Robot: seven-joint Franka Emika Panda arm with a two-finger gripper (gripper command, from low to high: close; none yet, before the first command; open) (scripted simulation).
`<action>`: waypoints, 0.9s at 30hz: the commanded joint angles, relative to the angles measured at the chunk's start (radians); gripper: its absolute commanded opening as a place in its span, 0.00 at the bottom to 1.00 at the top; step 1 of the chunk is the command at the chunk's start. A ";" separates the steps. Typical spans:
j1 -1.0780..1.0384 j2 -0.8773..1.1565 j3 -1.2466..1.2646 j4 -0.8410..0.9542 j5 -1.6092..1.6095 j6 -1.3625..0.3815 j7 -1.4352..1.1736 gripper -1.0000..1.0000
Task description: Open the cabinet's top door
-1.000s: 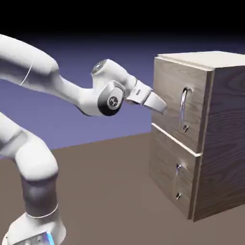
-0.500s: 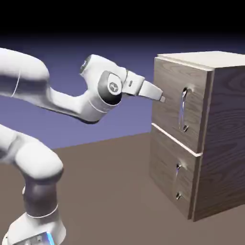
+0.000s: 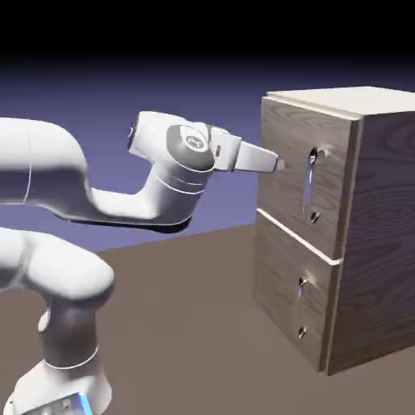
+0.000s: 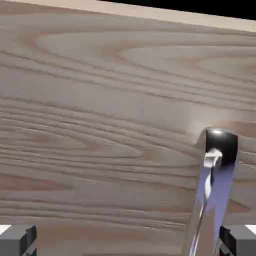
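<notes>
The cabinet [image 3: 385,243] stands at the exterior view's right, boxy light wood with a pale top. Its top door [image 3: 334,154] is shut and carries a vertical silver bar handle [image 3: 309,188]. My gripper [image 3: 280,164] points level at the door, a little left of the handle's upper end and apart from it. In the hand view the top door [image 4: 100,125] fills the frame. The handle [image 4: 207,200] runs down from its dark upper mount on the right. My gripper [image 4: 128,242] is open, its fingertips [image 4: 17,241] spread wide, and the bar shows just inside the right one.
Below the top door is a shorter panel [image 3: 284,275] with a small metal handle [image 3: 301,308]. The brown table [image 3: 186,340] stretches in front of the cabinet. My white arm [image 3: 49,267] rises at the lower left.
The hand has lifted from a downward tilt to level and rolled, and its tip has edged toward the handle's top. The elbow has sunk lower. The jaws have stayed open.
</notes>
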 commanded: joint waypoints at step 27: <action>0.427 -0.189 -0.434 0.162 -0.961 -0.121 0.617 0.50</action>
